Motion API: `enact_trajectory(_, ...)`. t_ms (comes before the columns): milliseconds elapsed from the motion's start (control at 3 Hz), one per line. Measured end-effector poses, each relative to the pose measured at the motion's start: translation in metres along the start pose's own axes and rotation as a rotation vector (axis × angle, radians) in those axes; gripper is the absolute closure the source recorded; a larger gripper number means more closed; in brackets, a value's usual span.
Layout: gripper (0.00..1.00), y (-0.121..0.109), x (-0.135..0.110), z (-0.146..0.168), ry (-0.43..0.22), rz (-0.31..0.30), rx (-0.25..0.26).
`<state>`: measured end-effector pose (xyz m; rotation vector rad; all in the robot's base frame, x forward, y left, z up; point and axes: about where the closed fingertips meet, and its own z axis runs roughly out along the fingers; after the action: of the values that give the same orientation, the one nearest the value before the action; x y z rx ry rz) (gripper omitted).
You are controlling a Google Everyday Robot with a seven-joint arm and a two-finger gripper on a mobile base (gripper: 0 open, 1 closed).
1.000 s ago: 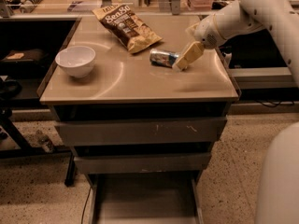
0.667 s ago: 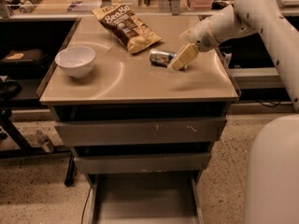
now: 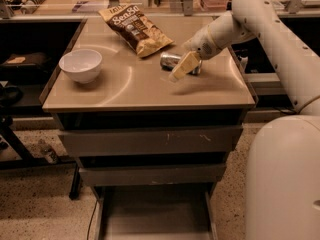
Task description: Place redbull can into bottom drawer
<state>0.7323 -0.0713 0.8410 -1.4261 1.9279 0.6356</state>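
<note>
The redbull can [image 3: 169,60] lies on its side on the cabinet top [image 3: 145,86], just in front of the chip bag's lower end. My gripper [image 3: 181,68] comes in from the right on a white arm and sits over the can's middle, hiding that part. The can's shiny left end shows past the gripper. The bottom drawer [image 3: 155,215] is pulled out at the foot of the cabinet, and its flat grey floor shows, with nothing on it in the part I see.
A brown chip bag [image 3: 135,28] lies at the back middle of the top. A white bowl [image 3: 80,65] stands at the left. The two upper drawers [image 3: 150,141] are closed. My white base [image 3: 282,179] fills the lower right.
My gripper has moved left and slightly down, from beside the can's right end to over the can. The can, bag and bowl have not moved.
</note>
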Motion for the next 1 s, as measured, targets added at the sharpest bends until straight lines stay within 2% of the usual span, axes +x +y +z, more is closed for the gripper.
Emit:
enact_trajectory(333, 0.00, -0.0001, 0.0003, 0.0008, 0.002, 0.000, 0.000)
enact_trajectory(667, 0.19, 0.0000, 0.0003, 0.0010, 0.002, 0.000, -0.001)
enact_trajectory(1000, 0.42, 0.0000, 0.0003, 0.0010, 0.002, 0.000, -0.001)
